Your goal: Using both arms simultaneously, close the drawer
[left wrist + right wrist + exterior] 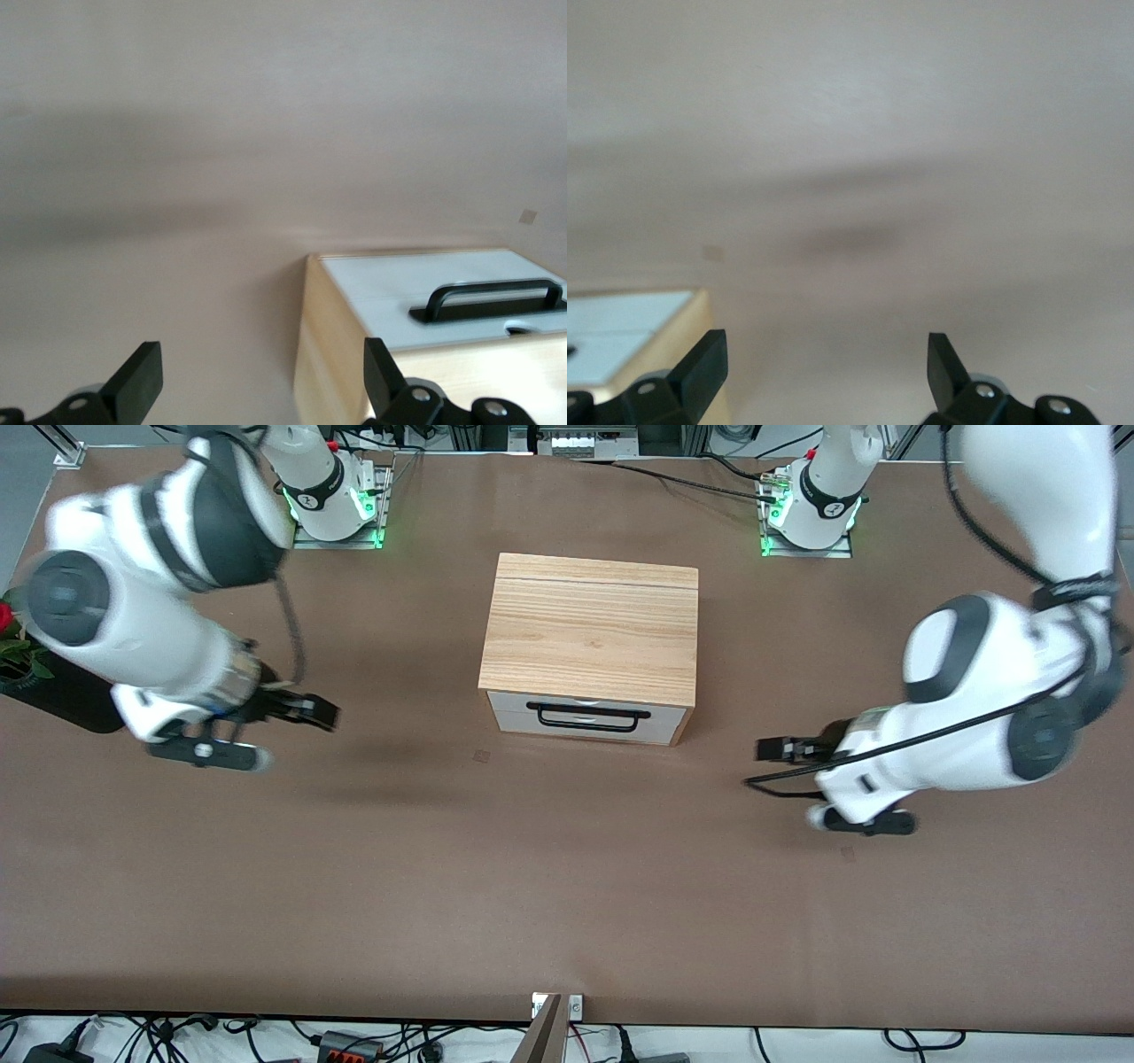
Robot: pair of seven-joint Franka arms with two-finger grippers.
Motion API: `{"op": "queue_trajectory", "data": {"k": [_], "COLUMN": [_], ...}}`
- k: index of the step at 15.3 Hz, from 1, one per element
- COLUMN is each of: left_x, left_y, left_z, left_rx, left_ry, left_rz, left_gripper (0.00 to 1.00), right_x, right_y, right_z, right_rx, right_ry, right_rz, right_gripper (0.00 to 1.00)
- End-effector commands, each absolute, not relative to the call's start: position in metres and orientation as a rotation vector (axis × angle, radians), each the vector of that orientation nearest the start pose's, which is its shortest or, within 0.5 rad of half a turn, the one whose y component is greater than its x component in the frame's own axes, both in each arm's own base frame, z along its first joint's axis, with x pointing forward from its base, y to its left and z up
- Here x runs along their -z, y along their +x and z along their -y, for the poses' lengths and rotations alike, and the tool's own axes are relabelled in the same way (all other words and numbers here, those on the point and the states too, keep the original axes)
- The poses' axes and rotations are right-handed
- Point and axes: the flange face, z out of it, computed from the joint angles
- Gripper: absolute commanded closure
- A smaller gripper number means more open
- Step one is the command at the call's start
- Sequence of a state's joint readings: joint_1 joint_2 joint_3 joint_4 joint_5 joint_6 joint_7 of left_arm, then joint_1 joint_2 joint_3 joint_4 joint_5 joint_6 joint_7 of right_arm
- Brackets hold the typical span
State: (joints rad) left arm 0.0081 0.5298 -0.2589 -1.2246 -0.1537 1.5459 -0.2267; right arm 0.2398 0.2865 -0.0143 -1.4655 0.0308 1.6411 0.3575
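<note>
Drawer (588,716) looks shut already; left gripper (769,749) and right gripper (324,714) are held wide-jawed beside it—mistimed sweeps could shove the cabinet (590,627).

The brown surface (567,886) carried a light oak cabinet (591,631) at its middle, between the two arm bases, and a black pot (53,691) at the right arm's end.
</note>
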Motion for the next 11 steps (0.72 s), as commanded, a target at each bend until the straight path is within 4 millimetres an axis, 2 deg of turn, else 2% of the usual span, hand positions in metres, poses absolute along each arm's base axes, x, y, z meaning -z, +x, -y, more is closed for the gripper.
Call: {"op": "queue_trajectory", "data": {"k": [1,2,3,4,5,6,8,10,11], "left_x": [-0.521,-0.535,-0.55,-0.57,-0.589,-0.606,-0.612,-0.6,-0.593], "left_y": [0.654,0.648,0.64,0.633,0.624,0.613,0.6,0.588,0.577], "left_z": [0.103,0.093,0.087,0.085,0.083,0.083,0.076,0.079,0.084], "left_rx": [-0.41,-0.401,-0.372,-0.318,-0.268,-0.232,-0.214,-0.185,-0.161], "left_ry": [-3.286,-3.245,-3.209,-3.19,-3.184,-3.177,-3.157,-3.101,-3.091], "left_rz": [0.078,0.088,0.087,0.091,0.097,0.107,0.14,0.146,0.161], "left_gripper": [0.0,0.0,0.0,0.0,0.0,0.0,0.0,0.0,0.0], "right_x": [-0.536,-0.548,-0.548,-0.559,-0.557,-0.56,-0.56,-0.553,-0.555], "right_y": [0.614,0.612,0.612,0.606,0.601,0.593,0.563,0.536,0.533], "right_z": [-0.101,-0.074,-0.055,-0.032,-0.014,-0.004,0.011,0.01,0.007], "right_rx": [-0.249,-0.235,-0.247,-0.224,-0.234,-0.233,-0.198,-0.042,-0.032], "right_ry": [-3.132,-3.12,-3.104,-3.093,-3.089,-3.089,-3.096,-3.113,-3.111], "right_rz": [-0.079,-0.042,0.041,0.099,0.113,0.099,0.056,0.04,0.041], "right_gripper": [0.0,0.0,0.0,0.0,0.0,0.0,0.0,0.0,0.0]}}
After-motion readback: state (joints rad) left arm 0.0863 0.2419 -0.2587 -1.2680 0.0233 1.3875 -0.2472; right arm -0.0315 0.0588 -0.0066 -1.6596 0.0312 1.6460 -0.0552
